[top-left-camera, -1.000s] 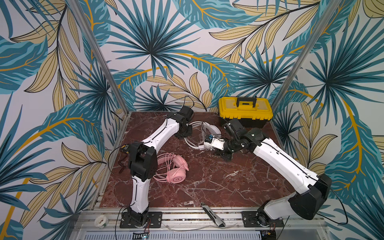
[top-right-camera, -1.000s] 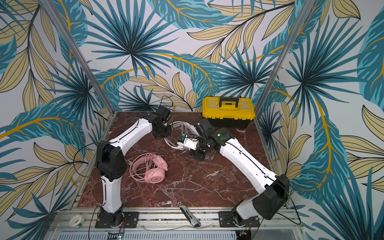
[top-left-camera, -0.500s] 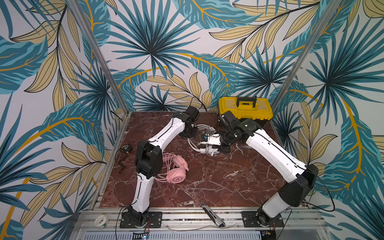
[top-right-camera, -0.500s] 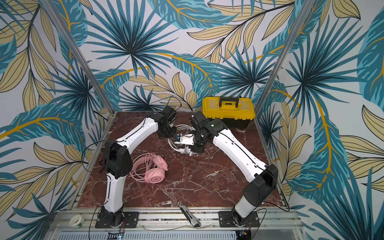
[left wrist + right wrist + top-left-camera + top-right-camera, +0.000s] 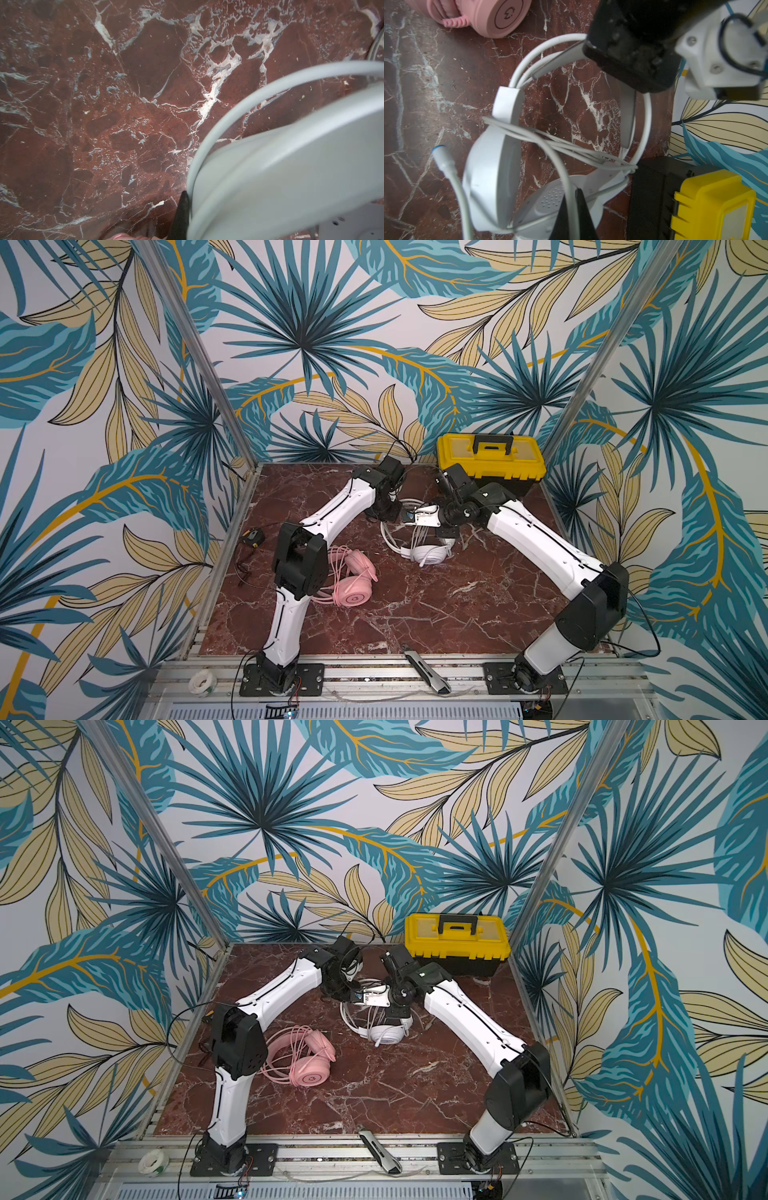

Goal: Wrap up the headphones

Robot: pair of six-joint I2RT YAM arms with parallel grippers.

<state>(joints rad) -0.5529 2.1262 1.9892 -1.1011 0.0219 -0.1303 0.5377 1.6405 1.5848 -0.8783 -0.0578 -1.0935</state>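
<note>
pink headphones (image 5: 353, 585): lying well in front of the toolbox (image 5: 490, 464) and off to its left, with cable looped over the band; sitting just as a second ago and looking already wound.
white headphones (image 5: 428, 553): resting on the marble (image 5: 415, 614) just in front of the toolbox, left of its near corner, with the ear cups on the side away from it.
cable (image 5: 564, 166): crossing the open arch of the headband in several slack strands, then dropping between the ear cups toward the right gripper.
right gripper (image 5: 574, 208): pinching the cable with fingers closed, pointing down over the ear cups.
left gripper (image 5: 387, 512): clamping closed on the top of the headband, on the side away from the toolbox, steadying the set.
right arm, last second: swinging from farther out in front of the toolbox back to just beside its left front corner, carrying the cable along.
left arm, last second: sliding a little nearer the toolbox, following the headband.
meaning for the task: probably laying one more turn across the band; winding of the white set looking about midway, with the strands slack, so likely needing more turns and some tension before counting as wrapped.
</note>
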